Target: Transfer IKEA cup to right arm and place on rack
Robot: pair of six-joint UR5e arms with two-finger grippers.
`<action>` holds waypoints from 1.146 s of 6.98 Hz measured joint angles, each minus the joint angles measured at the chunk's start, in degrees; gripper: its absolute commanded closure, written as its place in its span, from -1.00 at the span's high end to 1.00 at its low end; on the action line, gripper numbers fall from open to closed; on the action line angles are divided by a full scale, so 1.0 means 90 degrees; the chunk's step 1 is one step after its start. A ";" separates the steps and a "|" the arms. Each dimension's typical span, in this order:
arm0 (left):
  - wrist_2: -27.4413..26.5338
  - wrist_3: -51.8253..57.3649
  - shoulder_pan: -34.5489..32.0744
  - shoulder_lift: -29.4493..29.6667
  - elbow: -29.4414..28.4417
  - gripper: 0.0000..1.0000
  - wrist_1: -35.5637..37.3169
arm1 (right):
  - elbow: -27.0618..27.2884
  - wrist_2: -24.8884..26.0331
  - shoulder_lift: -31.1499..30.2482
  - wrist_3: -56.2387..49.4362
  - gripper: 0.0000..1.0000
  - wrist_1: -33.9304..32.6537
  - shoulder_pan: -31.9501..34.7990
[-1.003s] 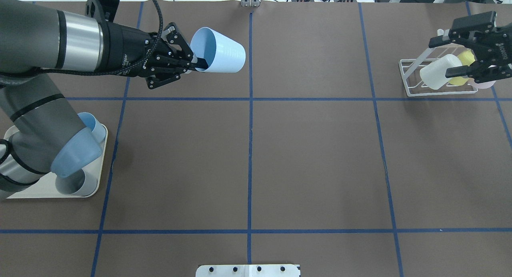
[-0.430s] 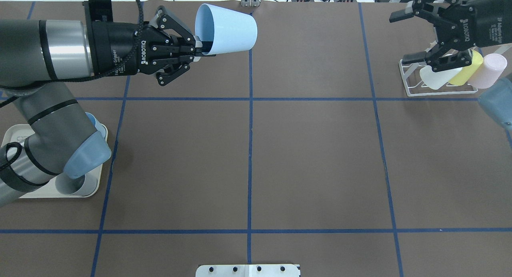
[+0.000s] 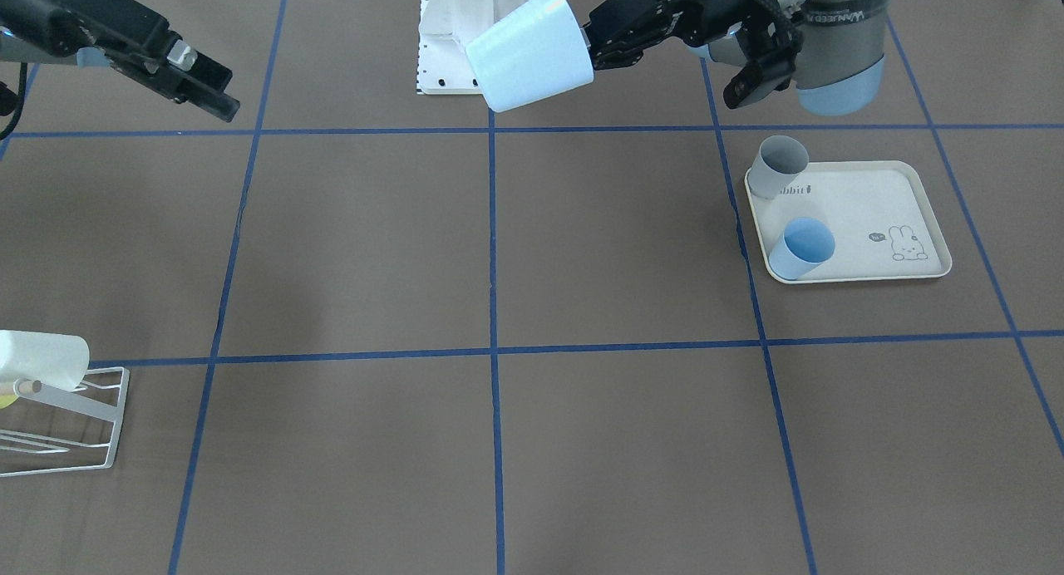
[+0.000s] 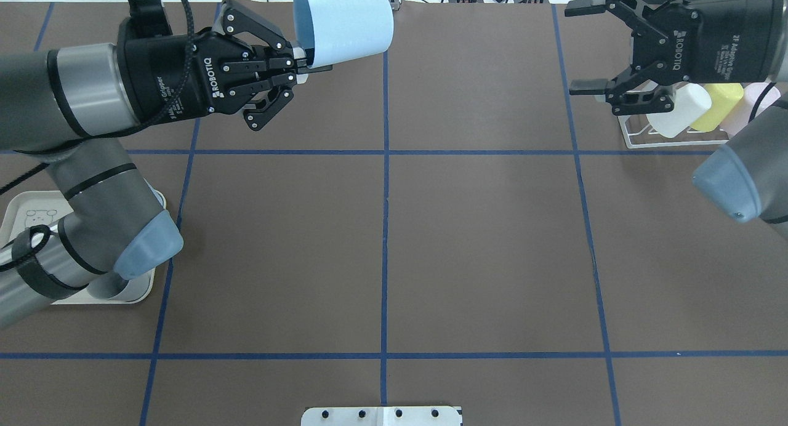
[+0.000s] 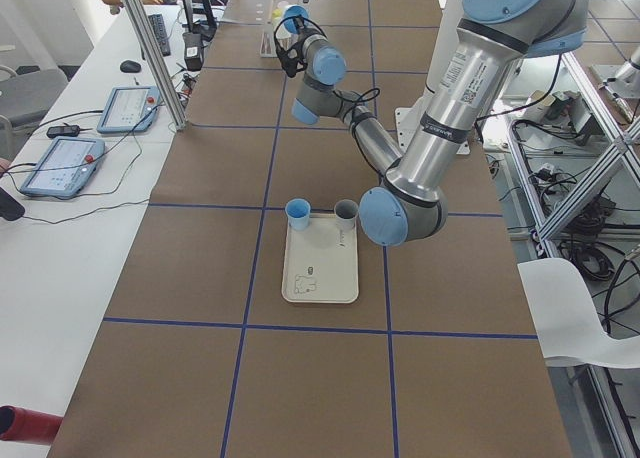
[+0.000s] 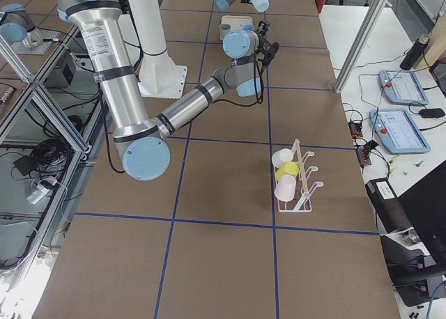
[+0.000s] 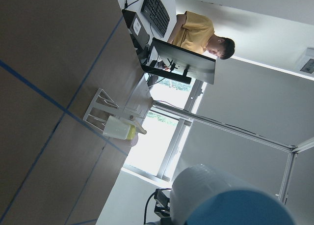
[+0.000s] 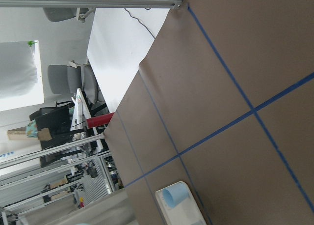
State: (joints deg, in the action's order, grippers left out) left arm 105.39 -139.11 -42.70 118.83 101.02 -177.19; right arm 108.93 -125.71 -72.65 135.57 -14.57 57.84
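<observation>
Your left gripper (image 4: 309, 58) is clamped on the rim of the light blue IKEA cup (image 4: 346, 21), one finger inside the mouth and one outside. The cup lies on its side in the air high over the table, near the centre line. Its mouth faces the gripper and its base points toward the right arm.

Your right gripper (image 4: 582, 47) is well apart from the cup, with its fingers spread wide and nothing between them. It hangs high over the table.

Count six cups:
- one held;
- three on the rack, a white cup (image 6: 282, 157), a yellow cup (image 6: 286, 171) and a pink cup (image 6: 285, 189);
- two on the rabbit-print tray (image 3: 864, 205), a grey cup (image 3: 781, 164) and a blue cup (image 3: 802, 248).

You have one rack and one tray.
</observation>
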 measured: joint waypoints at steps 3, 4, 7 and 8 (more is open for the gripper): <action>-0.0687 -0.0159 0.0615 0.0107 -0.0587 -1.00 -0.1399 | 0.0024 0.0997 0.0181 0.0788 1.00 0.0894 -0.0803; -0.0861 -0.0165 0.0804 0.0194 -0.0618 -1.00 -0.1487 | 0.0043 0.1060 0.0262 0.0811 1.00 0.0931 -0.0912; -0.0991 -0.0237 0.1209 0.0343 -0.0637 -1.00 -0.1522 | 0.0028 0.1111 0.0529 0.0795 1.00 0.0938 -0.1178; -0.0993 -0.0255 0.1268 0.0400 -0.0635 -1.00 -0.1512 | 0.0018 0.1121 0.0575 0.0784 1.00 0.0936 -0.1219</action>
State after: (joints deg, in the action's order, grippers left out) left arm 96.46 -141.41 -31.29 122.43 95.30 -190.80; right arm 109.09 -115.62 -67.48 142.63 -6.14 46.87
